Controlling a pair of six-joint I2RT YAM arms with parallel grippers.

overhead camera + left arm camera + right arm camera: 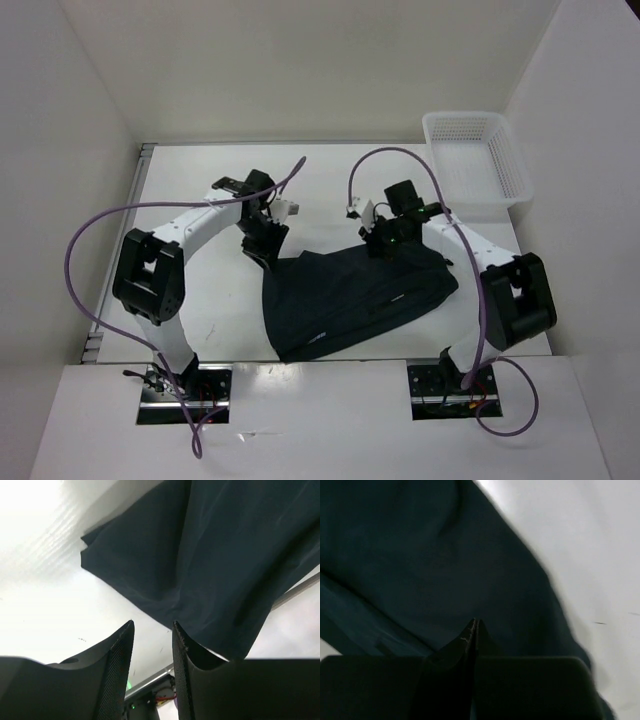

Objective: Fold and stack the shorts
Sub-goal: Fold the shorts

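Note:
The black shorts (350, 300) lie rumpled on the white table (200, 300) between my two arms. My left gripper (266, 243) is at their far left corner. In the left wrist view its fingers (152, 625) stand apart, with bare table showing between them. The shorts' edge (200, 570) touches the right fingertip (176, 628). My right gripper (384, 245) is at the shorts' far edge. In the right wrist view its tips (475, 622) are pressed together against the dark fabric (420, 555), which fills most of that view. It looks pinched on the cloth.
A white mesh basket (475, 160) stands at the far right corner of the table. White walls close in the table on the left, back and right. Purple cables loop over both arms.

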